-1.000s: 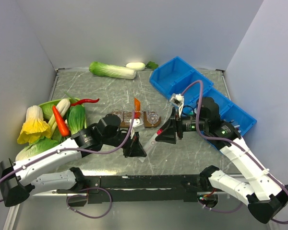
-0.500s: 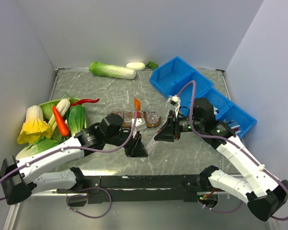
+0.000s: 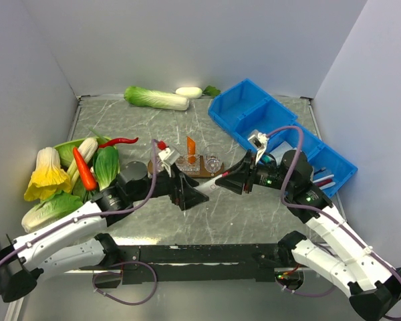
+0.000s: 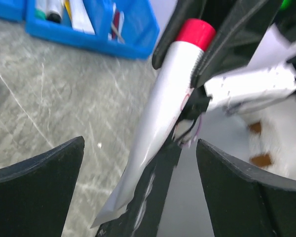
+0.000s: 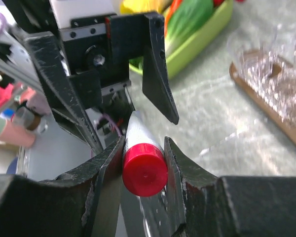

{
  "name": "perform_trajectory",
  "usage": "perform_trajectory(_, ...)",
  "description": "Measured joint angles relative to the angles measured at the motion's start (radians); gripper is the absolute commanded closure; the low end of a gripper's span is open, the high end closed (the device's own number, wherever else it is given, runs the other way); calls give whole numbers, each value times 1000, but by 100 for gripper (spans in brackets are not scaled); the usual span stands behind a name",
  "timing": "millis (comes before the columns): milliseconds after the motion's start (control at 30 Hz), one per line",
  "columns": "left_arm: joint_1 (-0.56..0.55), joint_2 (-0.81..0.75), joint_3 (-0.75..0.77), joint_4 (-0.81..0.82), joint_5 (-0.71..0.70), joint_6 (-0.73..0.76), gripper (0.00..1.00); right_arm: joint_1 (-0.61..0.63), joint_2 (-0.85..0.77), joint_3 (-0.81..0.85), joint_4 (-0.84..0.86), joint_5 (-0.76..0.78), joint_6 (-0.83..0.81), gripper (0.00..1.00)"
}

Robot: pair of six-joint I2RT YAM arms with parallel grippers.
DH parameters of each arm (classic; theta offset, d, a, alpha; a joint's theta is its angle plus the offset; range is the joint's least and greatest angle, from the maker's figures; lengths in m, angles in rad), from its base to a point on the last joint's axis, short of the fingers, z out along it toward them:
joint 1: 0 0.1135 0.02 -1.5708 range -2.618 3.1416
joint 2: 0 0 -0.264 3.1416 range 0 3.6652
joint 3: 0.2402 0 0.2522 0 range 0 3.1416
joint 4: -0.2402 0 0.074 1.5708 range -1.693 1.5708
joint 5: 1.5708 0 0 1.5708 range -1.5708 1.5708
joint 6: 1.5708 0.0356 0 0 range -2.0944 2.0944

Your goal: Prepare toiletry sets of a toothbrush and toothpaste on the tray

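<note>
My right gripper [image 5: 144,144] pinching white soft plastic tube with red cap [image 5: 144,170] near cap; my left gripper [image 4: 140,148] gaping around tail. Risking one-end grip letting tube pivot and snag left finger.

Blue bins [image 3: 281,124] sitting at two o'clock, a napa cabbage [image 3: 155,98] lying at eleven, green dish [image 3: 61,148] heaped with vegetables at nine, red-capped white tube [image 5: 144,170] dead centre.
</note>
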Motion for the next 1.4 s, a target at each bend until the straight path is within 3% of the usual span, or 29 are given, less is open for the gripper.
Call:
perform_trajectory(267, 8, -152, -126, 170, -113, -170, 1, 0, -39, -45, 215, 6, 93, 100)
perform_trajectory(367, 11, -181, -175, 246, -112, -234, 7, 0, -63, -63, 275, 11, 119, 100)
perform_trajectory(500, 11, -195, -220, 330, -103, -304, 20, 0, -83, -76, 325, 12, 148, 100)
perform_trajectory(833, 11, -241, -325, 563, -93, -418, 40, 0, -105, -90, 383, 11, 173, 100)
perform_trajectory(1000, 11, -238, -326, 614, -86, -443, 58, 0, -105, -93, 389, 9, 180, 100)
perform_trajectory(1167, 14, -225, -330, 630, -86, -447, 63, 0, -105, -95, 408, 3, 195, 100)
perform_trajectory(1400, 15, -216, -330, 631, -86, -443, 94, 0, -105, -96, 413, 8, 202, 100)
